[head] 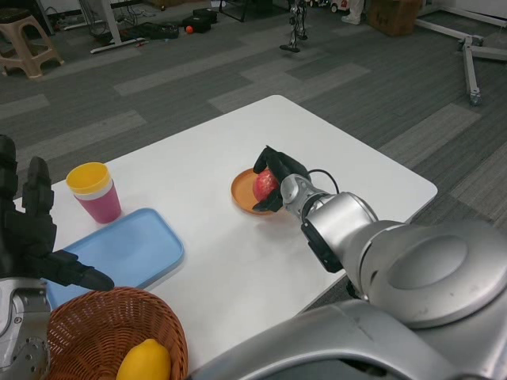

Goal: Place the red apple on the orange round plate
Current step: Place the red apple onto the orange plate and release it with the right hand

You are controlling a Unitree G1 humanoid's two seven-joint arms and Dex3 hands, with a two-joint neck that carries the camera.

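The red apple (264,184) sits over the orange round plate (244,195) near the middle of the white table. My right hand (279,176) wraps around the apple from the right and behind, fingers curled over its top. Whether the apple rests on the plate or hangs just above it is hidden by the hand. My left hand (36,233) is raised at the left edge of the view, fingers spread, holding nothing.
A pink cup with a yellow lid (94,191) stands at the left. A light blue tray (131,249) lies in front of it. A woven basket (95,332) with a lemon (144,362) sits at the bottom left. The table's far corner (276,98) and right edge are well clear of the plate.
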